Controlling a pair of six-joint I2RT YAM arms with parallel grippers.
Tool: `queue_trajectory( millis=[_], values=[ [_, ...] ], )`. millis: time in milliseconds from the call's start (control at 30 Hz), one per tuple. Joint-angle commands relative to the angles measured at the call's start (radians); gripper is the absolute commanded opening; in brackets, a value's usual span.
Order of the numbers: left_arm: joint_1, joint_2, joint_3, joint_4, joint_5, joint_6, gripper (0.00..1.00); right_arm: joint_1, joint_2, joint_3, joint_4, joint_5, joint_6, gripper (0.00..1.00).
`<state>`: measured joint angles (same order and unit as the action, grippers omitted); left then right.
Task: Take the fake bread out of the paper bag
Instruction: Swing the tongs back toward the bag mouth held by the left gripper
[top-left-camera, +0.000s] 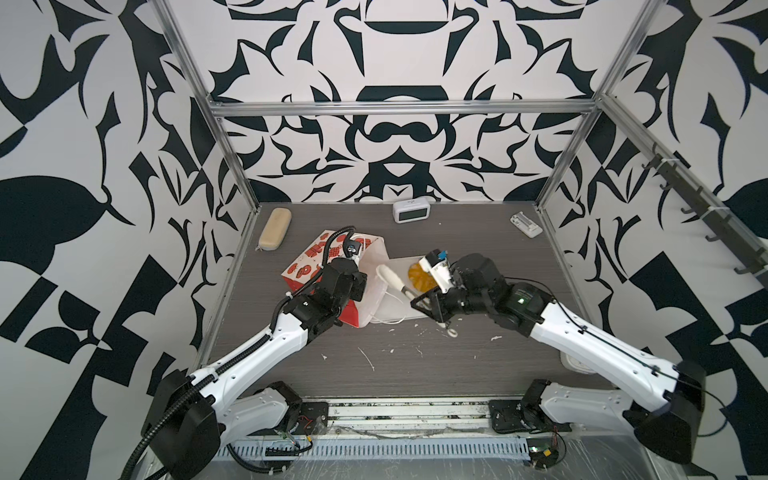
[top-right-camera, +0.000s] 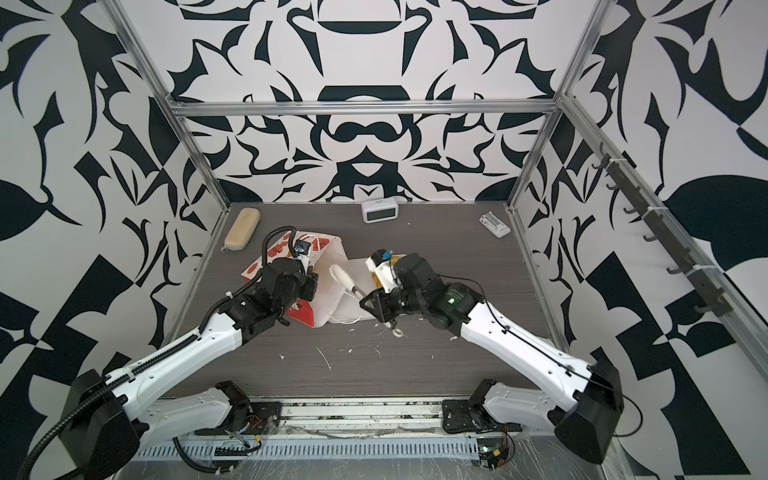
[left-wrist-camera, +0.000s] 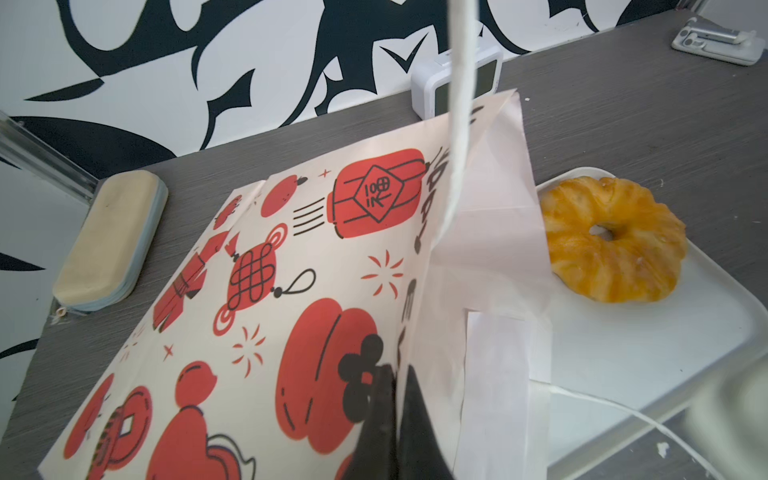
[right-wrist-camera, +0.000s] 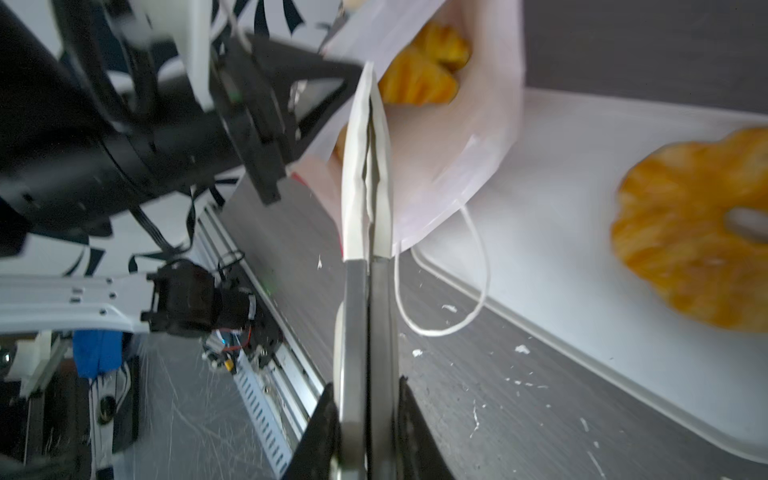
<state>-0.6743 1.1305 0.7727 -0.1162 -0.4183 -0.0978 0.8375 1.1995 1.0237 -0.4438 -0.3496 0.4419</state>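
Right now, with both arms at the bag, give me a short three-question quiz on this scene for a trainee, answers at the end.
1. True or false: the large ring pastry lies on the white tray.
2. What is the right gripper shut on? A) nothing B) metal tongs with white tips C) a spoon
3. Fill in: the left gripper pinches the rim of the ____.

Key: 1 true. 2 B. 3 paper bag.
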Motion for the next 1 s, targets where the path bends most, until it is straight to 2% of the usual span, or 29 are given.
queue_trajectory(
  millis=[0, 200, 333, 467, 633, 967],
  values=[
    [0.001, 0.003, 0.044, 0.012, 0.058, -0.011, 0.0, 0.05, 0.071, 0.036, 0.022, 0.067, -0.025, 0.23],
    [0.001, -0.027, 0.021, 0.009, 0.137, 0.033, 0.0, 0.092, 0.217, 0.098, 0.05, 0.205, -0.115, 0.22],
    [0.001, -0.049, 0.014, -0.013, 0.178, 0.05, 0.0, 0.128, 0.3, 0.155, 0.04, 0.339, -0.202, 0.23],
    [0.001, -0.054, 0.023, -0.037, 0.2, 0.053, 0.0, 0.135, 0.362, 0.18, 0.077, 0.371, -0.236, 0.29],
    [0.001, -0.043, 0.045, -0.049, 0.22, 0.053, 0.0, 0.143, 0.406, 0.199, 0.105, 0.451, -0.254, 0.38],
    [0.001, -0.018, 0.08, -0.064, 0.267, 0.04, 0.0, 0.157, 0.437, 0.183, 0.173, 0.614, -0.342, 0.44]
  ],
)
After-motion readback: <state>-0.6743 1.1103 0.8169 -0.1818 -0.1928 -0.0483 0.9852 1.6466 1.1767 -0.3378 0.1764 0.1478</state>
